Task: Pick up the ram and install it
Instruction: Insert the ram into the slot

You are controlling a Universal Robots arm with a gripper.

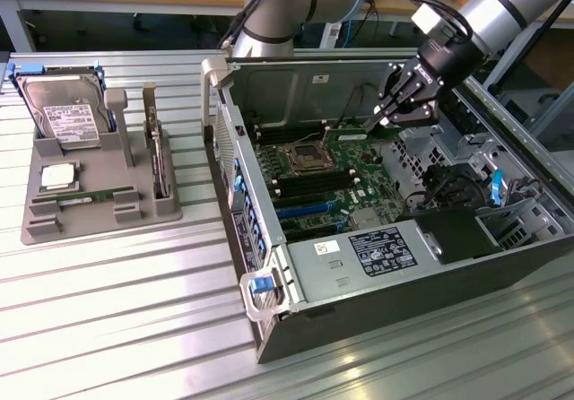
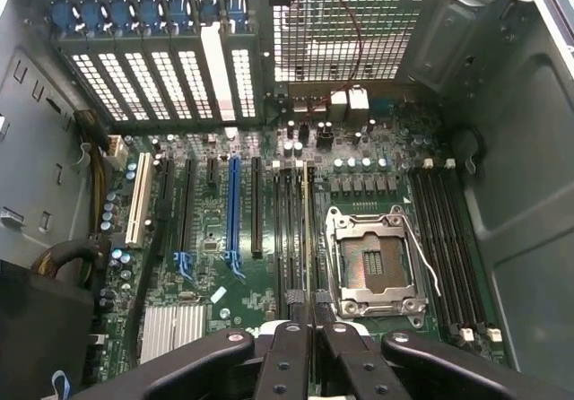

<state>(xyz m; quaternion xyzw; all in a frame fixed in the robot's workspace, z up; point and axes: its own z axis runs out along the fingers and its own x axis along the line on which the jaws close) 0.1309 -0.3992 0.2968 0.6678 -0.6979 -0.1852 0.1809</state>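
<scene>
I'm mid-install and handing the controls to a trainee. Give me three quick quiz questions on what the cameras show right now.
1. True or false: the end effector is shut on the ram.
2. Where is the end effector? A) over the hard drive; B) inside the open computer case, above the motherboard; C) down on the metal table outside the case.
3. Fill in: the square silver chip sits on the grey ___ next to the hard drive.

Key: 1 true; 2 B; 3 tray.
</scene>
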